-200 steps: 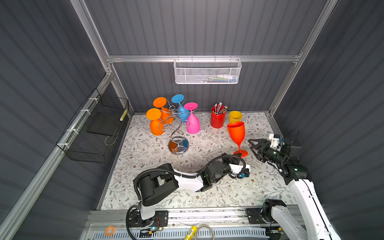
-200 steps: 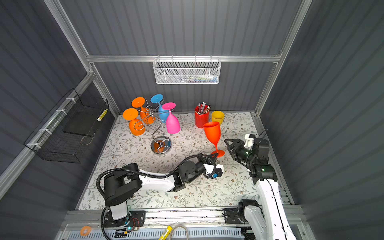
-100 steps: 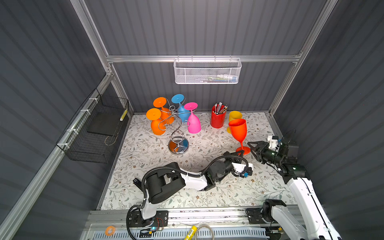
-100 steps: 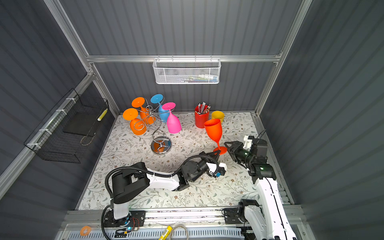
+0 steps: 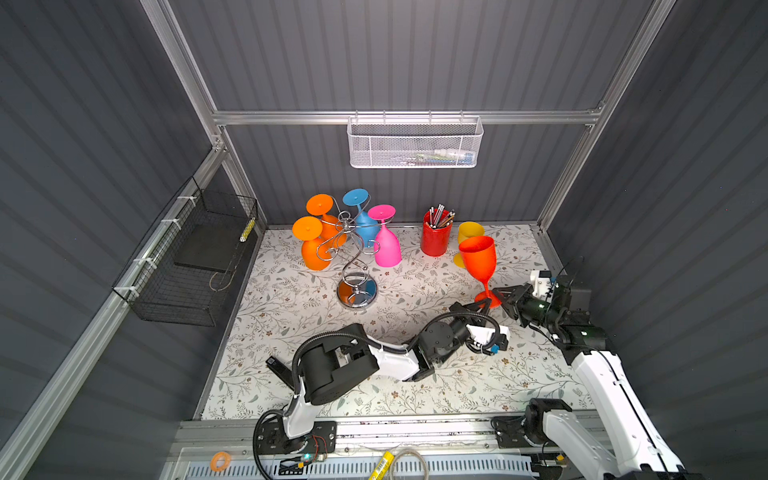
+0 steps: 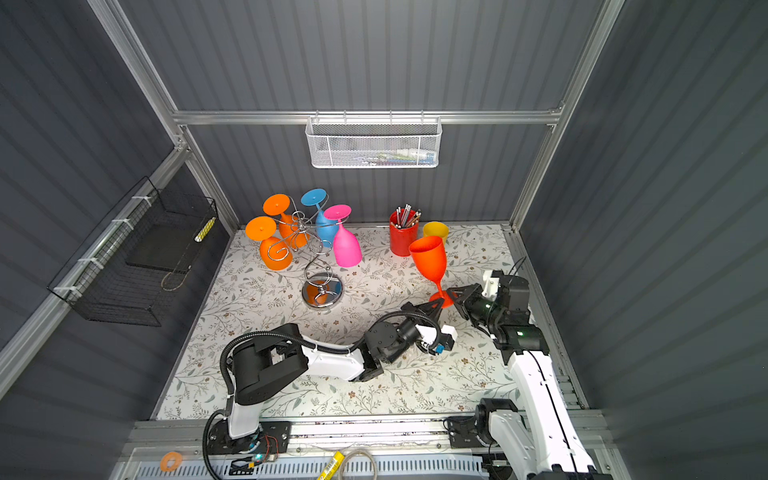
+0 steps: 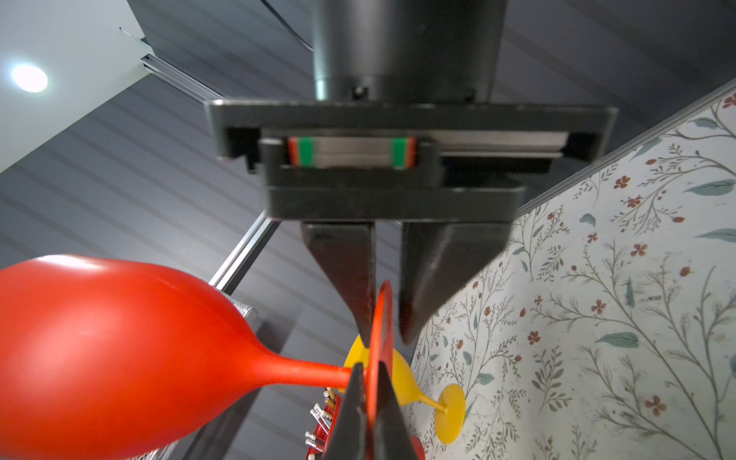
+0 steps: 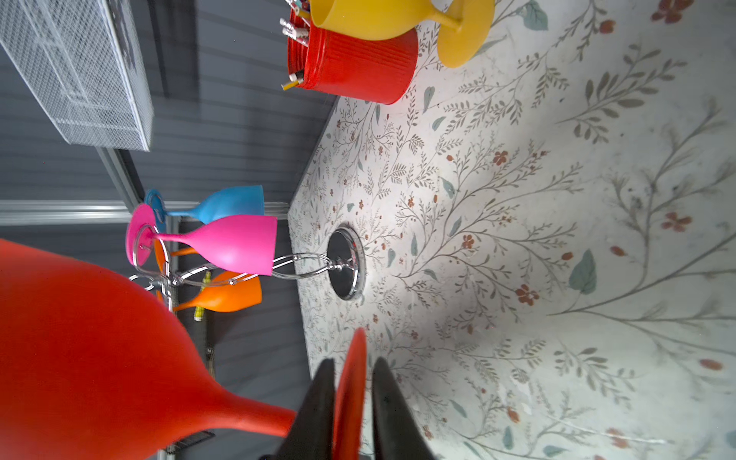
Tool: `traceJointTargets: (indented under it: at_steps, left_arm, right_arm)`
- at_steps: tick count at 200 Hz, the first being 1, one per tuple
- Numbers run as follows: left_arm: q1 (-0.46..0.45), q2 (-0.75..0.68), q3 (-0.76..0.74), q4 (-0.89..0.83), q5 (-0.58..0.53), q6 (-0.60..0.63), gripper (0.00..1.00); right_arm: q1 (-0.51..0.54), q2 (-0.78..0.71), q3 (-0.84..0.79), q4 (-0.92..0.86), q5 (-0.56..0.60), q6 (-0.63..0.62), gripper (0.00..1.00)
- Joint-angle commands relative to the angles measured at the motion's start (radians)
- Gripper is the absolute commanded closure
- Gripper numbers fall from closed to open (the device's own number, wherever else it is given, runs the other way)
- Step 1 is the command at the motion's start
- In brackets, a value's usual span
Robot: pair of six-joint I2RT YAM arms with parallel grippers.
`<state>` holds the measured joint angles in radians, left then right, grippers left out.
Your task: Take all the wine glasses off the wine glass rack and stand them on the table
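One wine glass (image 5: 478,257), red, stood upright and off the rack, near the right edge of the tabletop (image 5: 415,395), about midway between its front and back edges. It was seen in both top views (image 6: 428,257). Its bowl opened upward, and its foot showed edge-on in both wrist views.

The left gripper (image 5: 484,306) reached across from the front left. Its jaws were pressed together on the rim of the foot, one finger on each face of the disc, as the left wrist view showed (image 7: 369,370).

The right gripper (image 5: 498,296) lay at the opposite side of the same foot, with its jaws narrowed to either side of the rim (image 8: 352,362). A sliver of gap showed beside one finger, so whether it truly pinched could not be told.

One rack (image 5: 356,291), of chrome wire, stood left of centre toward the back edge, well apart from the wine glass. Four glasses hung on it upside down: two orange glasses (image 5: 316,253), a blue glass (image 5: 365,224) and a pink glass (image 5: 386,249).

One red cup (image 5: 434,241) of pencils stood near the back edge, right of the rack.

One yellow glass (image 5: 469,232) stood upright just beside the red cup, toward the back right corner.

One white mesh basket (image 5: 415,145) hung on the back wall, and one black wire basket (image 5: 187,257) on the left wall.
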<state>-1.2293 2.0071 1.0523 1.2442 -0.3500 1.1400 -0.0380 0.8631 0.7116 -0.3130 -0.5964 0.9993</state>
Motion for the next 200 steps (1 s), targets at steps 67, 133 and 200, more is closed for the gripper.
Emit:
traceJointTargets:
  at_steps: [67, 133, 200]
  left_arm:
    - [-0.026, -0.092, -0.019, 0.05, -0.062, -0.095, 0.32]
    - [-0.088, -0.325, -0.183, -0.124, -0.179, -0.272, 0.14]
    - [-0.085, -0.65, -0.096, -0.903, -0.124, -0.638, 0.18]
  right_arm:
    - [0.005, -0.042, -0.047, 0.105, 0.047, 0.08, 1.0]
    - [0.0, -0.058, -0.097, 0.231, 0.09, 0.097, 1.0]
    - [0.0, -0.081, -0.173, 0.337, 0.133, -0.034, 1.0]
